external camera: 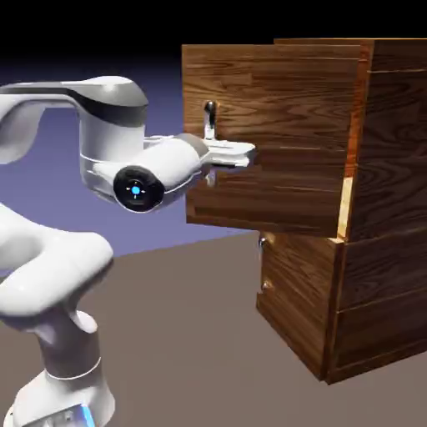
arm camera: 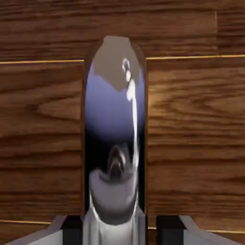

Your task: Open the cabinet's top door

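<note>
The cabinet (external camera: 379,208) of reddish-brown wood stands at the exterior view's right. Its top door (external camera: 283,133) has swung partly out from the cabinet's front, hinged on its right side, and a gap shows along that hinge edge. A vertical silver bar handle (external camera: 210,117) sits near the door's left edge. My gripper (external camera: 220,156) is at the handle's lower half, shut on it. In the hand view the shiny handle (arm camera: 115,119) fills the middle between my grey fingertips (arm camera: 72,230), with the door's wood grain (arm camera: 38,119) behind it.
Below the top door is a lower wood door (external camera: 296,308) with a vertical silver bar handle. The white arm (external camera: 50,275) rises from the lower left. The brown table surface (external camera: 183,334) lies in front of the cabinet.
</note>
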`<control>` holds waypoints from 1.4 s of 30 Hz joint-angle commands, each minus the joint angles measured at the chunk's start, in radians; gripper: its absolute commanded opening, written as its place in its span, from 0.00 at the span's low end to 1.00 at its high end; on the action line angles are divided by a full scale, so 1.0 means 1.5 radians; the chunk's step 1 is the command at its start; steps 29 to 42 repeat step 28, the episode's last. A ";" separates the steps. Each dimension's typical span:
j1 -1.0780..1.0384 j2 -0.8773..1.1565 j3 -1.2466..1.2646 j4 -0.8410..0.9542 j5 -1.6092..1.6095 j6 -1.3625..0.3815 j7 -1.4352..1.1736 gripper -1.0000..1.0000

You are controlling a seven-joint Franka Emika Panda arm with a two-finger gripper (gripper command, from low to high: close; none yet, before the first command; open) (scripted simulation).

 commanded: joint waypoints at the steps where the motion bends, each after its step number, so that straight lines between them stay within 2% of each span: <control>1: 0.003 0.024 -0.020 0.014 -0.023 -0.024 -0.012 0.00; 10: 0.054 0.242 -0.159 0.167 -0.183 -0.214 -0.108 0.00; 17: 0.223 0.213 -0.283 0.174 -0.236 -0.135 -0.080 0.00; 28: 0.357 0.477 -0.462 0.420 -0.329 -0.409 -0.193 0.00; 42: 0.357 0.477 -0.462 0.420 -0.329 -0.409 -0.193 0.00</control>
